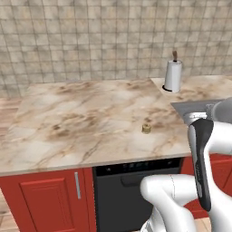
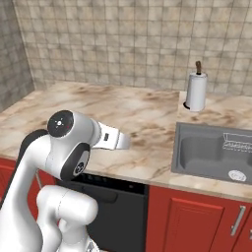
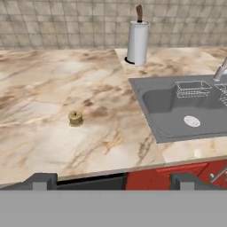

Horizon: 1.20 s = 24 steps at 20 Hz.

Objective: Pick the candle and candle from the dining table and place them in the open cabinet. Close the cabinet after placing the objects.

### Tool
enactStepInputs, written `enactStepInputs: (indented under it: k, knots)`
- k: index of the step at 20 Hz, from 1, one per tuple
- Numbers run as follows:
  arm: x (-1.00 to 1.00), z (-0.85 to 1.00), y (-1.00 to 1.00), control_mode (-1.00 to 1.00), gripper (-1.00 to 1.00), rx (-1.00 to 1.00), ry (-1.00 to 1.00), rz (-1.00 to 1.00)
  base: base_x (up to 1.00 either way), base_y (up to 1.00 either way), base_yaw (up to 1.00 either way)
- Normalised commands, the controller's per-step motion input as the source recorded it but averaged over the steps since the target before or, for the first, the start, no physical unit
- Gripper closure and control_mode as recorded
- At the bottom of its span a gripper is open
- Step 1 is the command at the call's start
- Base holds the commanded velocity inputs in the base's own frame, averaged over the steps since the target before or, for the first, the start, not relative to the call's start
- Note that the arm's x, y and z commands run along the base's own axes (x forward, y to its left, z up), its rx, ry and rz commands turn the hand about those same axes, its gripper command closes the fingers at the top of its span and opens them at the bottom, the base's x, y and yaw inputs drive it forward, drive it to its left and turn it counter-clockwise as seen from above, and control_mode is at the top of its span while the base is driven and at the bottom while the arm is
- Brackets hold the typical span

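The desk (image 1: 81, 122) has a beige stone top with brown marbled veins. The small squat candle (image 1: 146, 128) on it is brass-gold. The paper-towel roll (image 1: 172, 75) is white with a brown tip. The sink (image 3: 181, 111) is grey. The low cupboards (image 1: 45, 199) are red, the wall tiles (image 1: 90, 41) beige-grey, and the dishwasher front (image 1: 120, 195) is black.

Two rear base views and closer hand view, same marbled counter (image 1: 68, 118)
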Motion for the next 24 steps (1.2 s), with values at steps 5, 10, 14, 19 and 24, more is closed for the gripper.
enactStepInputs:
  k: [5, 10, 14, 19, 24]
  knots:
    - [0.0, 0.0, 0.0, 1.0, -1.0, 0.0, 0.0, 0.0, 0.47, 0.14, 0.0]
    - [0.0, 0.0, 0.0, 1.0, -1.0, 0.0, 0.0, 0.0, 0.25, 0.09, 0.0]
    - [0.0, 0.0, 0.0, 1.0, -1.0, 0.0, 0.0, 0.0, 0.08, 0.01, 0.0]
    - [0.0, 0.0, 0.0, 1.0, -1.0, 0.0, 0.0, 0.0, 0.31, 0.02, 0.0]
    - [0.0, 0.0, 0.0, 1.0, -1.0, 0.0, 0.0, 0.0, 0.32, 0.02, 0.0]
